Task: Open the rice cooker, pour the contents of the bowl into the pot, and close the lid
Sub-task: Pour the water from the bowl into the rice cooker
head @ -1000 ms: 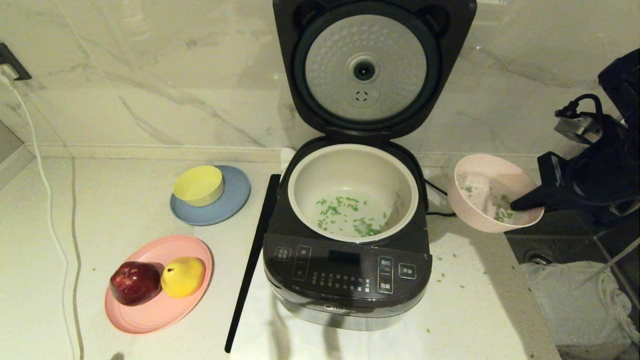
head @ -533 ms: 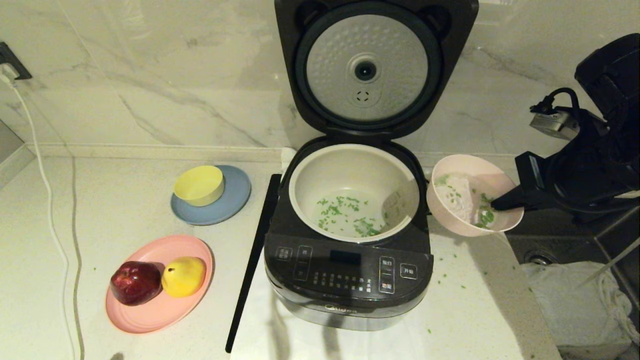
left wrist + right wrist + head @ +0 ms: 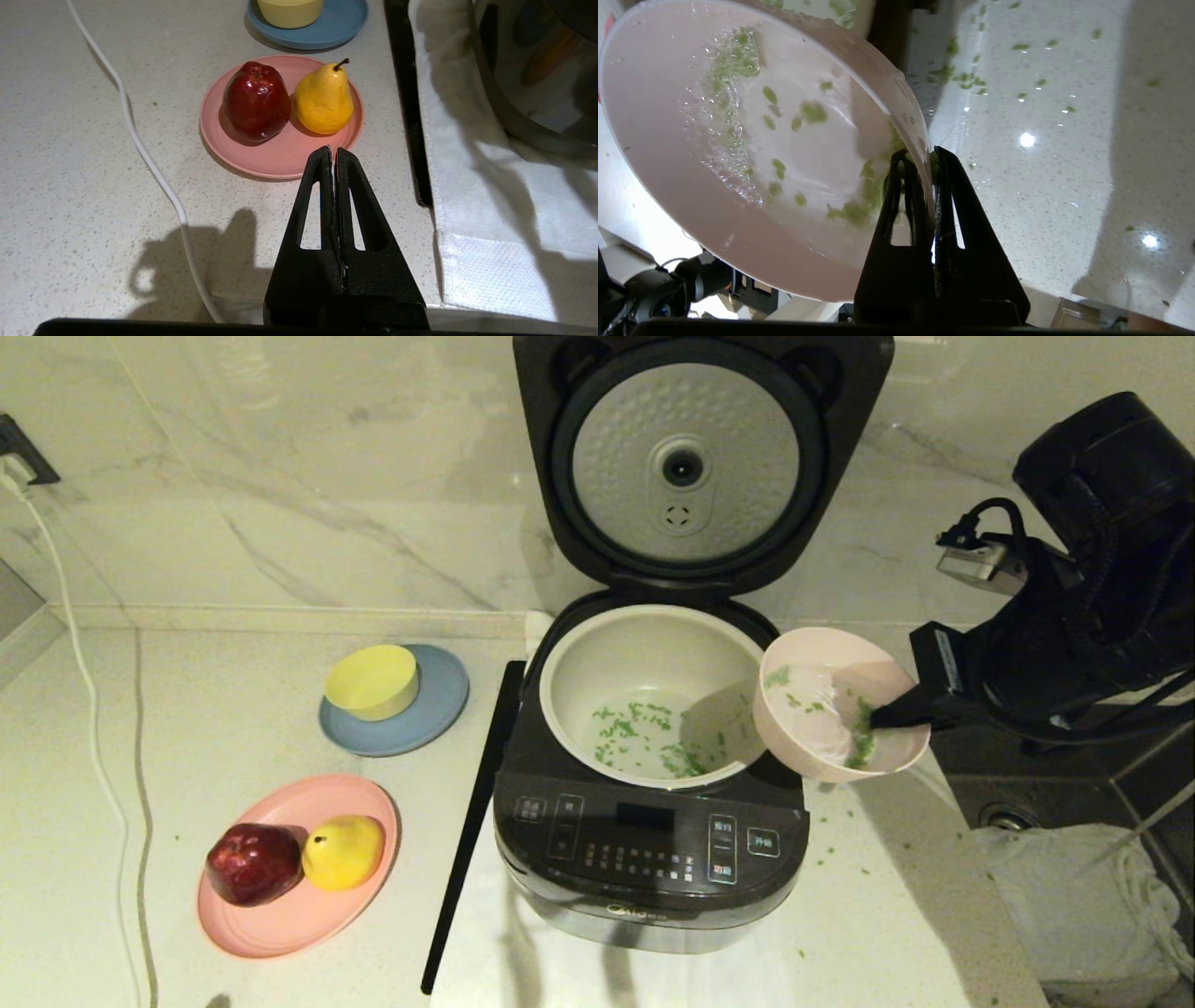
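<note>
The dark grey rice cooker (image 3: 649,840) stands in the middle with its lid (image 3: 686,462) swung upright against the wall. The cream pot (image 3: 653,644) inside holds scattered green bits (image 3: 653,737). My right gripper (image 3: 882,717) (image 3: 920,158) is shut on the rim of the pale pink bowl (image 3: 822,747) (image 3: 668,140), one finger inside and one outside. The bowl hangs at the pot's right rim, overlapping it slightly, with wet green contents (image 3: 859,742) (image 3: 852,212) clinging inside. My left gripper (image 3: 332,151) is shut and empty, parked low over the counter by the pink plate.
A pink plate (image 3: 280,924) (image 3: 275,158) carries a red apple (image 3: 252,863) and a yellow pear (image 3: 343,851). A yellow bowl (image 3: 371,681) sits on a blue plate (image 3: 439,695). Green bits lie spilled on the counter (image 3: 836,845) right of the cooker. A sink (image 3: 1008,803) lies at the right.
My right arm has carried the pink bowl leftward from beside the cooker until it overlaps the pot's right rim. The green bits inside have slid about. The left arm has stayed still.
</note>
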You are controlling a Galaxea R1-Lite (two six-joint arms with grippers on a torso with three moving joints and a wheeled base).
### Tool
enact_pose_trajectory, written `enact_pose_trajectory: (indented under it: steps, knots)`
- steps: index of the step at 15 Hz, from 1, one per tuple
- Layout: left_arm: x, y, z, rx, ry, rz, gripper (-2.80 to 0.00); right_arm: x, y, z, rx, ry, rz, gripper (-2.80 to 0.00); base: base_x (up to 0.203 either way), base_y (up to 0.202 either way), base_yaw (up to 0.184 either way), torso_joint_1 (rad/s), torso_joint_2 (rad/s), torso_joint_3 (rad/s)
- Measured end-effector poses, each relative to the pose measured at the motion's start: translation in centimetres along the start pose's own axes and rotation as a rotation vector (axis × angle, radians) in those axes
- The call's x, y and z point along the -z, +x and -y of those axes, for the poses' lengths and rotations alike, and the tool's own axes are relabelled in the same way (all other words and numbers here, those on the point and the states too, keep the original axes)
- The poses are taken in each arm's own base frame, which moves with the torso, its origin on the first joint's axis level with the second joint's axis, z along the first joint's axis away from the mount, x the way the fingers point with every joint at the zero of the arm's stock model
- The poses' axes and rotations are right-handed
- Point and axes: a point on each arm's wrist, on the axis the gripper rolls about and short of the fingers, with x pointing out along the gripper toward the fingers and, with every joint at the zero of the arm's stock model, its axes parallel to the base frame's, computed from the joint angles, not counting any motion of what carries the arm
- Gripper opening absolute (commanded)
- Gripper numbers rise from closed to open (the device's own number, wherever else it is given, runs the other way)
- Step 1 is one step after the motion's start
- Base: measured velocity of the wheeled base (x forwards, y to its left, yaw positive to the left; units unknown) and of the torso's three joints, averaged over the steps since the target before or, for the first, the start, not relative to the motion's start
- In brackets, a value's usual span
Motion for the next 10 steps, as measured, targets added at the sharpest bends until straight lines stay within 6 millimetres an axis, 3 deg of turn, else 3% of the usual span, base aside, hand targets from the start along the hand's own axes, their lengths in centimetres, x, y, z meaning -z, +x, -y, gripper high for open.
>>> enact_pose_trajectory:
  steps: [10]
  knots:
    - [0.0, 0.0, 0.0, 0.000, 0.000, 0.000, -2.80, -0.6, 2.6, -3.8, -0.018, -0.084, -0.004, -2.80, 0.000, 0.000, 0.000, 0.000, 0.00, 0.000]
